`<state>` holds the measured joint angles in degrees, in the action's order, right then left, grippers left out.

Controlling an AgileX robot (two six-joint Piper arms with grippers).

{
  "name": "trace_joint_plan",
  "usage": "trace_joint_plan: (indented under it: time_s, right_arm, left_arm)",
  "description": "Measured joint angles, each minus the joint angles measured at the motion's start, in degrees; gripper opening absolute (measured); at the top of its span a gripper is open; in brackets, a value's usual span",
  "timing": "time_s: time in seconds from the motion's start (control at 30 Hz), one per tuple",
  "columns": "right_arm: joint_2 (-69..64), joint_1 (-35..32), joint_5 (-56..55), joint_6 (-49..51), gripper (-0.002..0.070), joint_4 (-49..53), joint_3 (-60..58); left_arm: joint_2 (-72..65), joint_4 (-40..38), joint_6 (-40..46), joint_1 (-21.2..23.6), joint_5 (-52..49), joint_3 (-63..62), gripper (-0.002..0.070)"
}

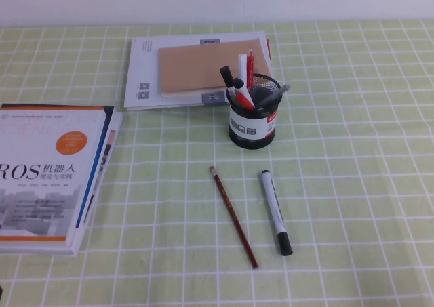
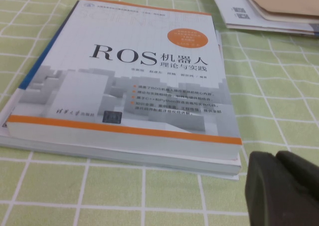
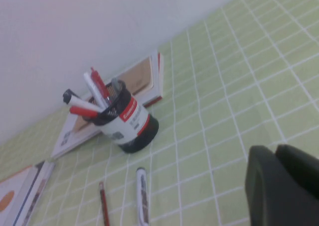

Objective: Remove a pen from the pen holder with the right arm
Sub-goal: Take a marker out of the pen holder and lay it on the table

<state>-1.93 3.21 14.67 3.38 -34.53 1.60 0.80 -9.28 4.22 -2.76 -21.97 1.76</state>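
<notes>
Pen holder [image 1: 253, 120] upright mid-table, pens [image 1: 244, 76] inside; marker [image 1: 276, 212] and pencil [image 1: 234, 217] lie just in front. Right gripper [image 3: 275, 153] pressed shut, empty, well apart from holder. Left gripper [image 2: 275, 158] beside ROS book [image 2: 134, 81], looks closed too.

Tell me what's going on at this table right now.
Nothing is being handled yet. The pen holder stands full of pens, with a pencil and a marker lying in front of it. The right gripper is shut and well apart from the holder; the left gripper, also shut, hovers by the book.
</notes>
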Motion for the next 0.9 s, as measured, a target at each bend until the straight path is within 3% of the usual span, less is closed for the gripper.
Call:
trace_joint_plan:
  time_s: [0.27,0.53,0.73,0.9]
  right_arm:
    - [-18.4,0.0,13.5,-7.2,-0.0012,0.3,13.7]
    - [-39.2,0.0,19.2,-17.5,-0.0012,0.2,24.2]
    - [-49.3,1.4,17.1,-24.4,-0.0012,-4.9,27.9]
    - [-55.4,11.0,7.9,-25.1,-0.0012,-5.2,30.5]
  left_arm:
    - [0.0,0.0,0.0,0.0,0.0,0.0,-0.0008]
    - [0.0,0.0,0.0,0.0,0.0,0.0,-0.0008]
    - [0.0,0.0,0.0,0.0,0.0,0.0,-0.0008]
    - [0.0,0.0,0.0,0.0,0.0,0.0,-0.0008]
